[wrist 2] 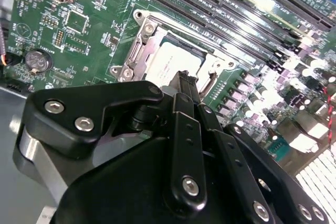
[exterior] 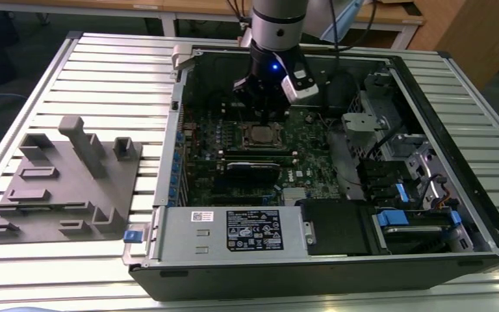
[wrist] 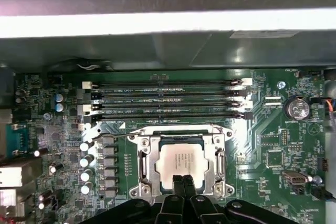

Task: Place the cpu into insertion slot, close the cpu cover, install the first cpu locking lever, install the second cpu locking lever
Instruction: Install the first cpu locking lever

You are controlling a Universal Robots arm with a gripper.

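The cpu (wrist: 180, 162) lies flat in the insertion slot (wrist: 137, 190), its silver face showing through the window of the cpu cover (wrist: 148, 153), which lies down over it. In the second wrist view the cpu (wrist 2: 170, 59) sits inside the cover frame (wrist 2: 144, 51). My gripper (wrist: 184, 180) hangs just above the socket with its two black fingers pressed together and nothing between them. Its fingertips (wrist 2: 184, 77) come down over the edge of the chip. In the exterior view the gripper (exterior: 262, 116) stands directly over the socket (exterior: 261, 135). Thin wire levers (wrist: 219, 157) run along the socket's sides.
Long black memory slots (wrist: 168, 98) lie beside the socket, with a coin battery (wrist: 296, 109) nearby. The open case (exterior: 405, 71) walls in the board, and a drive cage (exterior: 232, 229) sits at its front. A grey fixture block (exterior: 59, 182) rests on the slatted table (exterior: 102, 71).
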